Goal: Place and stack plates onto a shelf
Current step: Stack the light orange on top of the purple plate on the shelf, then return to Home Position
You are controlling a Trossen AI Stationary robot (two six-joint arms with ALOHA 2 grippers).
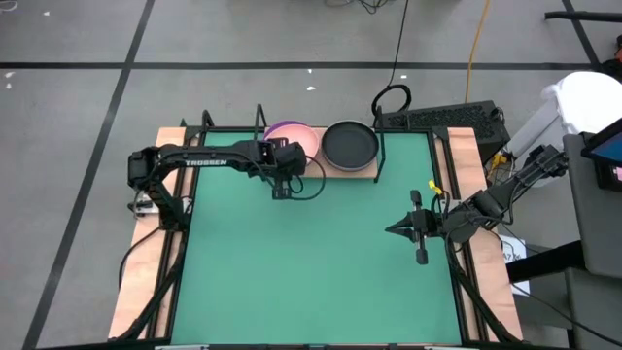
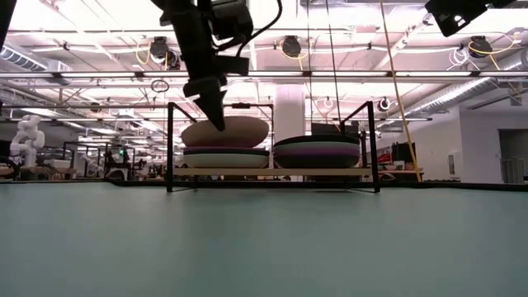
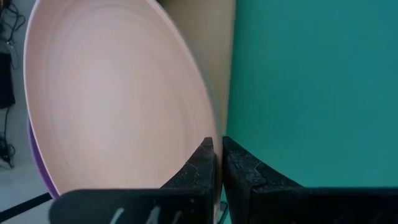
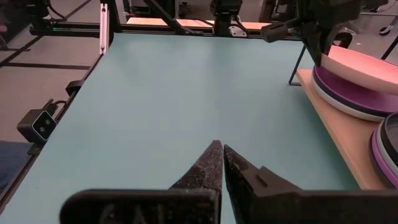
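— Where is the left arm?
— It reaches across the upper left of the high view, its left gripper (image 1: 281,191) pointing down near the upper centre, fingers (image 3: 200,167) pinched on the rim of the salmon pink plate (image 3: 112,93).
— And the right?
— Right gripper (image 1: 420,229) sits at centre right, fingers (image 4: 205,167) closed together, holding nothing.

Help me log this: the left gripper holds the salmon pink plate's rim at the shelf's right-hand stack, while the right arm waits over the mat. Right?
Not quite. The left gripper holds the salmon pink plate at the shelf's left-hand stack, as the high view shows. The right gripper does wait over the mat.
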